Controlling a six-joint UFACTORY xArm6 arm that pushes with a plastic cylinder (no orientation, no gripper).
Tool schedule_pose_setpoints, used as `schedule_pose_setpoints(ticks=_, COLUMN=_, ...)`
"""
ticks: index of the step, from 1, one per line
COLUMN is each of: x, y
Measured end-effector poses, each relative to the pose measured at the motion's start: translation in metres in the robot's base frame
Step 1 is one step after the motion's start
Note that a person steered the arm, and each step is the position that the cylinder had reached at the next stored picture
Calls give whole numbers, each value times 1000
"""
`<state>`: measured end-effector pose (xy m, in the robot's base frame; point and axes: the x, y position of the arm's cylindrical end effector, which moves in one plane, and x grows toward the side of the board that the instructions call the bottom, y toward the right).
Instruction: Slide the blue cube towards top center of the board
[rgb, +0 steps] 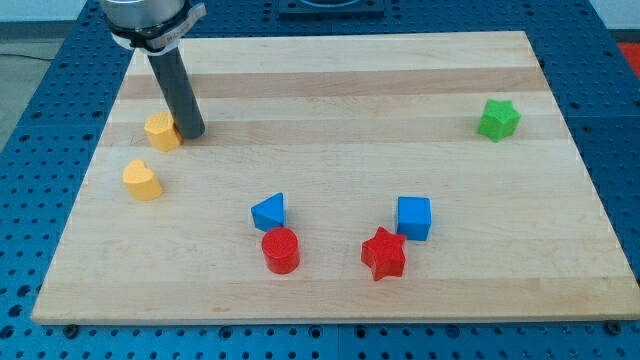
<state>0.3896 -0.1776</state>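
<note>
The blue cube sits on the wooden board right of centre, toward the view's bottom. A red star lies just below and left of it, almost touching. My tip is far off at the view's upper left, right beside a yellow block and touching or nearly touching its right side. The tip is well apart from the blue cube.
A second yellow block lies below the first. A blue triangular block and a red cylinder sit left of the blue cube. A green star is at the right, toward the top.
</note>
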Motion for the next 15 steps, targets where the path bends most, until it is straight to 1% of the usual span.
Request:
schedule_pose_setpoints(ticks=1, x=21, y=103)
schedule_pose_setpoints(ticks=2, x=83, y=179)
schedule_pose_setpoints(ticks=3, x=134, y=190)
schedule_pose_setpoints(ticks=4, x=140, y=165)
schedule_pose_setpoints(ticks=5, x=133, y=107)
schedule_pose_setpoints(ticks=6, x=133, y=71)
schedule_pose_setpoints(ticks=7, x=141, y=51)
schedule_pose_setpoints(ticks=8, x=190, y=58)
schedule_pose_setpoints(ticks=9, x=208, y=142)
schedule_pose_setpoints(ticks=10, x=208, y=163)
schedule_pose_setpoints(ticks=11, x=200, y=199)
schedule_pose_setpoints(ticks=12, x=189, y=255)
schedule_pose_setpoints(ticks=13, x=165, y=283)
schedule_pose_setpoints(ticks=14, x=115, y=268)
schedule_pose_setpoints(ticks=15, x=71, y=274)
